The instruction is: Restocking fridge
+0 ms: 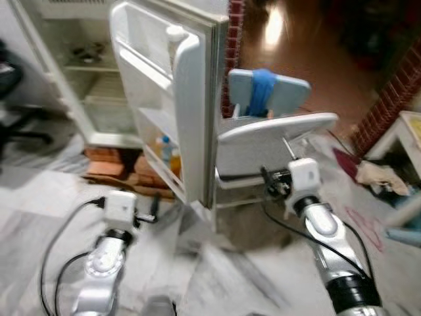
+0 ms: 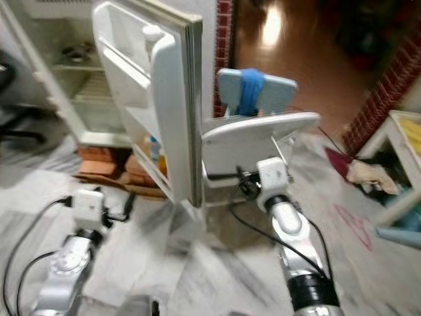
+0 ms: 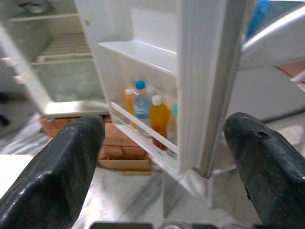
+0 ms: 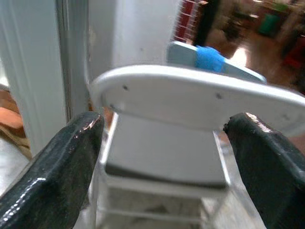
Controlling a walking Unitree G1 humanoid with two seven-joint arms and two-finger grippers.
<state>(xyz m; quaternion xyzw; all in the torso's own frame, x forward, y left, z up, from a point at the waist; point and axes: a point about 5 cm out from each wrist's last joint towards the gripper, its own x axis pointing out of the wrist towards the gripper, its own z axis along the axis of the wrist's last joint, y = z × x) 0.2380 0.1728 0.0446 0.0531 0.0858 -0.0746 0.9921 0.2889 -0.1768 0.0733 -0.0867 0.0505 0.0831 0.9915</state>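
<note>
Fridge (image 1: 79, 72) stands open; door (image 1: 191, 112) swung wide, bottles (image 3: 150, 112) already on its bottom shelf. My left gripper (image 3: 162, 157) and right gripper (image 4: 162, 167) both have fingers apart, holding nothing. Right faces a grey chair (image 1: 276, 131). Restocking barely started, I'd say.

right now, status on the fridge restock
Left end effector open, empty. Right end effector open, empty. Fridge door open, bottles on its lower shelf. Grey chair beside door, facing right arm.
</note>
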